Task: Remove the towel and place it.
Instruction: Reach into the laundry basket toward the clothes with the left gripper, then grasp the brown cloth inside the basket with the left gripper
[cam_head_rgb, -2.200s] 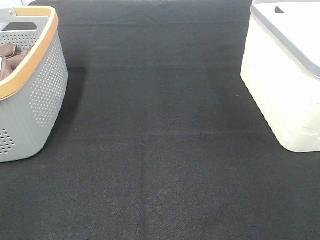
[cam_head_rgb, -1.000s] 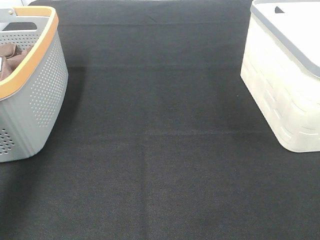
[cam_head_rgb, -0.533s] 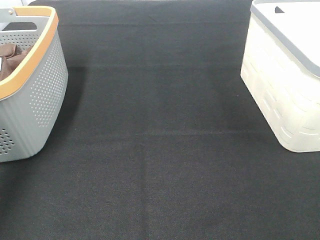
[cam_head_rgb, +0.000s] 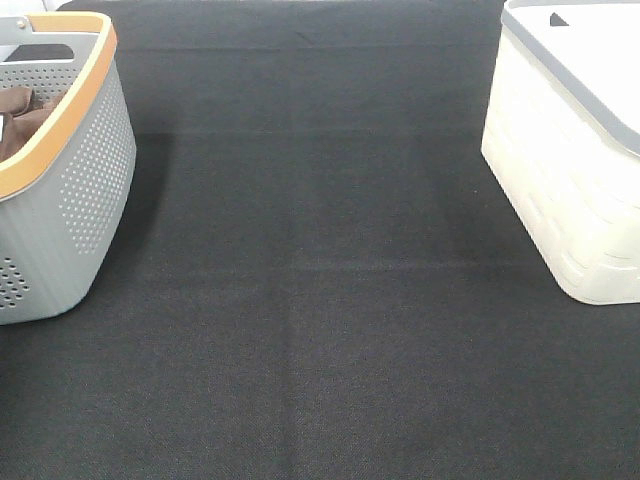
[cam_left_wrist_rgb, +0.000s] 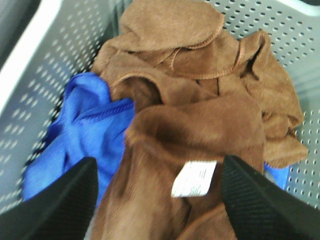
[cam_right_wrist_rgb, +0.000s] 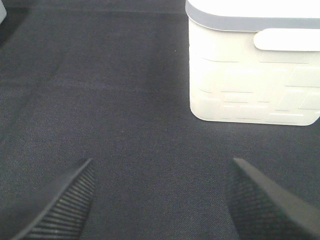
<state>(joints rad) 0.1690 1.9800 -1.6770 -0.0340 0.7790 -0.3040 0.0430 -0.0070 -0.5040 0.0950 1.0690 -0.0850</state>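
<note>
Surface: black woven cloth (cam_head_rgb: 320, 300) fills almost the whole exterior view, crossed by faint fold lines.
Upper left: grey perforated plastic basket with an orange-tan rim (cam_head_rgb: 95, 170), cut off by the frame edge.
Upper right: white plastic bin with a grey lid (cam_head_rgb: 560, 190), also cut off.
Light: bright from above; glare washes out the bin's wall, and a soft shadow lies just right of the basket.

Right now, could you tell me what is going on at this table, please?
The left tool hangs open over the grey basket, above the reddish-brown towel with a white tag, bunched partly over a blue cloth. Nothing is gripped yet. The right tool is open over the black table cover, near the white lidded bin.
</note>
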